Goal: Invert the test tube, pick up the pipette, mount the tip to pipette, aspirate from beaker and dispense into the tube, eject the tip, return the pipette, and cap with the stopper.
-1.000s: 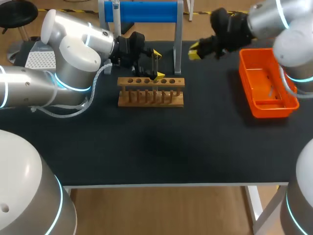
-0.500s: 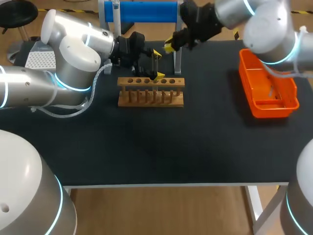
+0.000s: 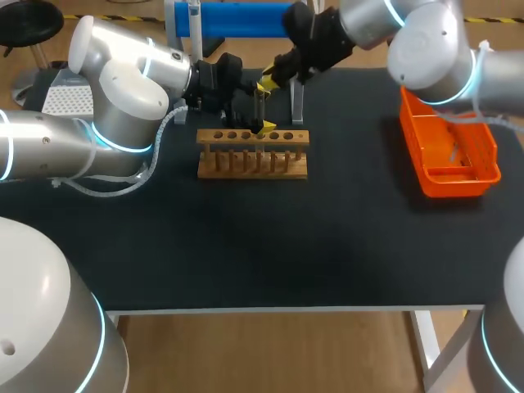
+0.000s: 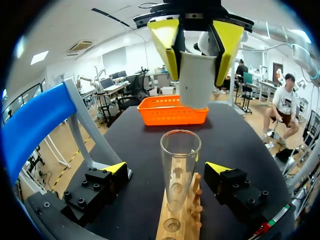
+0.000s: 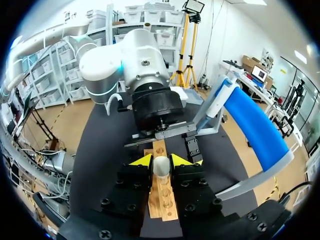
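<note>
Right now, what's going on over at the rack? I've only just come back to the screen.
The right gripper is shut on the white stopper and holds it just above the open mouth of the test tube. The tube stands upright in the wooden rack. The left gripper sits around the tube with its fingers apart, not touching it. The stopper is not yet in.

Clear test tube [image 4: 179, 172] upright, mouth up, in wooden rack [image 3: 252, 164], pale stopper [image 4: 194, 80] just above it
</note>
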Controlling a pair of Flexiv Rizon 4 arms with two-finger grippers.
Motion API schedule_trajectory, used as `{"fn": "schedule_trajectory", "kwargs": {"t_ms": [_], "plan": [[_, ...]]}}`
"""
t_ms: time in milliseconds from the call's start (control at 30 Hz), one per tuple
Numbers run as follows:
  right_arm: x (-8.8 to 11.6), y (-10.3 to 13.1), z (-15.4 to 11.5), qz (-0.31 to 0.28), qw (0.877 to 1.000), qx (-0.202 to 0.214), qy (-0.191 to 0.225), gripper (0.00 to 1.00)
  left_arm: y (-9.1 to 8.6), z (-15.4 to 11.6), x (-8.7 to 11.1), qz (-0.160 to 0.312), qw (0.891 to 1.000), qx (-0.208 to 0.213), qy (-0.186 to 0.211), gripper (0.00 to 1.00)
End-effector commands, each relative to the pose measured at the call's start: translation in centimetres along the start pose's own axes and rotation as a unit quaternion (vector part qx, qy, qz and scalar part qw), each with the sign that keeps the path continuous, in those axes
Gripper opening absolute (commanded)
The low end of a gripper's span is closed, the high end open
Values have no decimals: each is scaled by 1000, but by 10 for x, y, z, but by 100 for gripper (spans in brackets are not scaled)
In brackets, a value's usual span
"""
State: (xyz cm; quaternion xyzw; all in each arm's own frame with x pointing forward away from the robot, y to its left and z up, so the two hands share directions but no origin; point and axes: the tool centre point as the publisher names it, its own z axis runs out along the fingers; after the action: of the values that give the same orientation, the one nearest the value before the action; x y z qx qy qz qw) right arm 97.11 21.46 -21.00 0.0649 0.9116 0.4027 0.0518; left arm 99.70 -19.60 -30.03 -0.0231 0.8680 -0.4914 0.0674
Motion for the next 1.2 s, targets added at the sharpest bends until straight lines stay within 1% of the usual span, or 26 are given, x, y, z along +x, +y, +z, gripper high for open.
{"fn": "schedule_trajectory", "kwargs": {"t_ms": [33, 333, 1000, 1200], "plan": [[0, 0, 1, 0, 1000, 1, 0, 0, 0, 1, 0, 0, 1000, 0, 0, 100], [0, 0, 5, -2, 1000, 4, 0, 0, 0, 1, 0, 0, 1000, 0, 0, 100], [1, -12, 16, 0, 1000, 22, -1, 0, 0, 1, 0, 0, 1000, 0, 0, 100], [0, -10, 14, 2, 1000, 20, -2, 0, 0, 1, 0, 0, 1000, 0, 0, 100]]}}
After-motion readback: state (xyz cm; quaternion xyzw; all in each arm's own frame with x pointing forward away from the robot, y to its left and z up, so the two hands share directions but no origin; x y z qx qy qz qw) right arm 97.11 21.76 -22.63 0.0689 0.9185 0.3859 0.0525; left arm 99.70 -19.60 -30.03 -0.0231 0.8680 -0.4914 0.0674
